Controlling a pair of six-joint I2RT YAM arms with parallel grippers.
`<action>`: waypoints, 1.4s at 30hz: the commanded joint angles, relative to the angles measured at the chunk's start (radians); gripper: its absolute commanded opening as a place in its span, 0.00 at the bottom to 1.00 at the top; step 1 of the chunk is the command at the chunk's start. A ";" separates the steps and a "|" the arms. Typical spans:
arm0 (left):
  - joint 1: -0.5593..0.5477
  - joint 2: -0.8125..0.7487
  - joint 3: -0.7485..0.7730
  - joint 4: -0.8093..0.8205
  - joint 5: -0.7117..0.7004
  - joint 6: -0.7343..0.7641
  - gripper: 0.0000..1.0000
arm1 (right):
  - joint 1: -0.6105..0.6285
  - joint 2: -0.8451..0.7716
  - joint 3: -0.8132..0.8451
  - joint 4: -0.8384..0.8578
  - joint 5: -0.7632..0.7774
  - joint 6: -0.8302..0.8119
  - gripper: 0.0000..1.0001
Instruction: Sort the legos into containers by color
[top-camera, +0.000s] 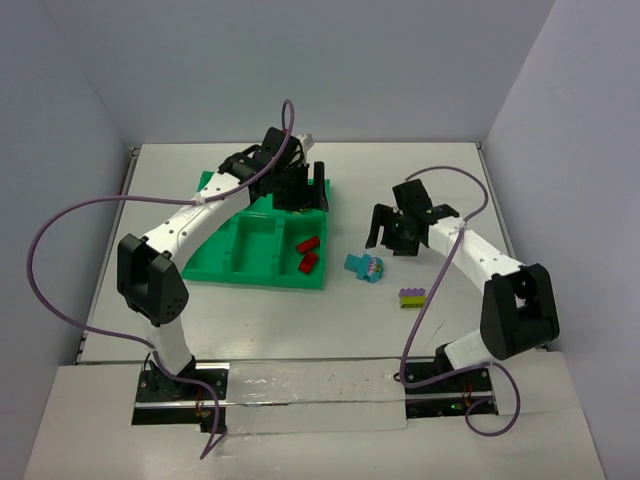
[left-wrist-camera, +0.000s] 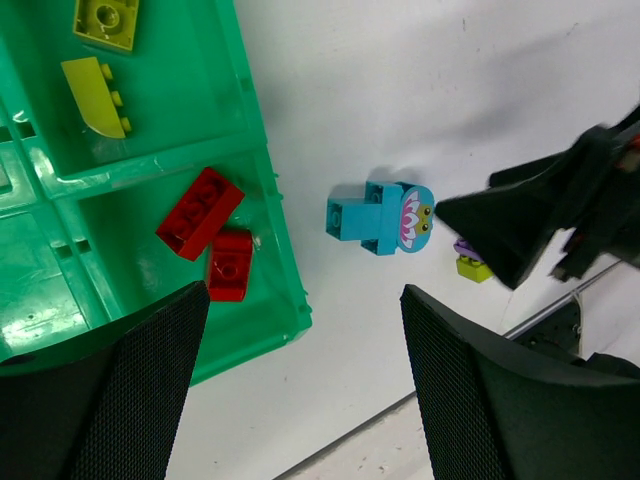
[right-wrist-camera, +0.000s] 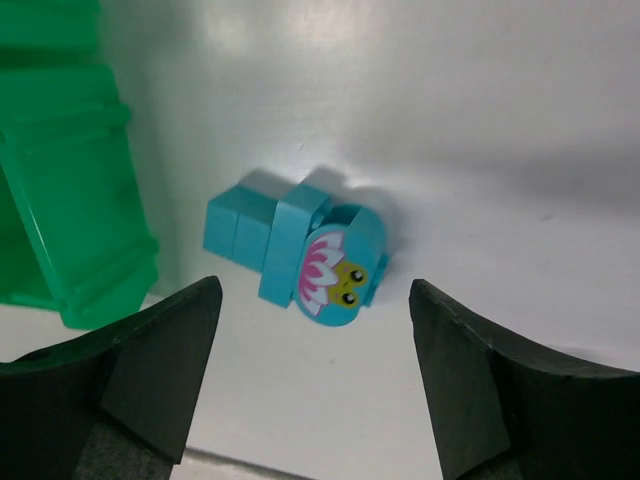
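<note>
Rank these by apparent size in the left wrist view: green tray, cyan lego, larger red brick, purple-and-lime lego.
1. green tray
2. cyan lego, only slightly ahead of the next
3. larger red brick
4. purple-and-lime lego, partly hidden, so unsure

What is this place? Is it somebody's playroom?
Probably a robot test booth, not a playroom. A left arm and right arm are bolted to a white table, with blank panels walling it in.
</note>
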 joint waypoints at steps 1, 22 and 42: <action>0.005 -0.037 0.039 -0.013 -0.064 0.005 0.85 | 0.080 0.062 0.133 -0.129 0.185 -0.178 0.80; 0.074 -0.100 -0.011 0.032 -0.056 -0.034 0.85 | 0.342 0.368 0.285 -0.072 0.415 -0.492 0.81; 0.072 -0.114 -0.037 0.048 -0.034 -0.036 0.85 | 0.151 0.262 0.225 -0.012 0.120 -0.326 0.81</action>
